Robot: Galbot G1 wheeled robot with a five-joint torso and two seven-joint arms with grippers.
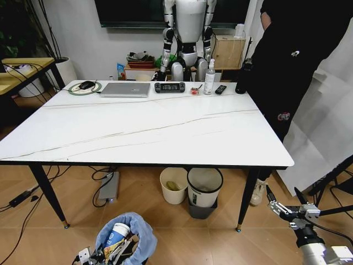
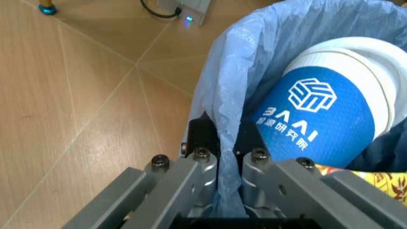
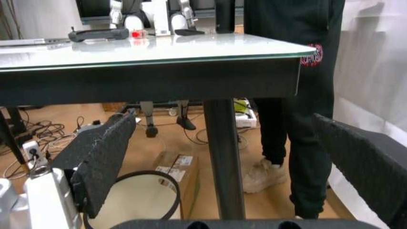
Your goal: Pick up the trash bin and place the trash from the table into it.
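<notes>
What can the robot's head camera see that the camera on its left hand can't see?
Head view alone: the whole white table with a laptop and a game controller at its far edge, two other bins beneath it, and the right gripper, open, low beside the table. Left wrist view alone: the left gripper shut on the bag at the rim, and the cup's white logo. Both: the trash bin held above the floor, with the blue-and-white paper cup inside it.

Laptop (image 1: 126, 89), game controller (image 1: 169, 86) and spray bottle (image 1: 209, 78) lie along the far edge. Cream bin (image 1: 173, 185) and grey-black bin (image 1: 204, 192) stand on the floor underneath.
</notes>
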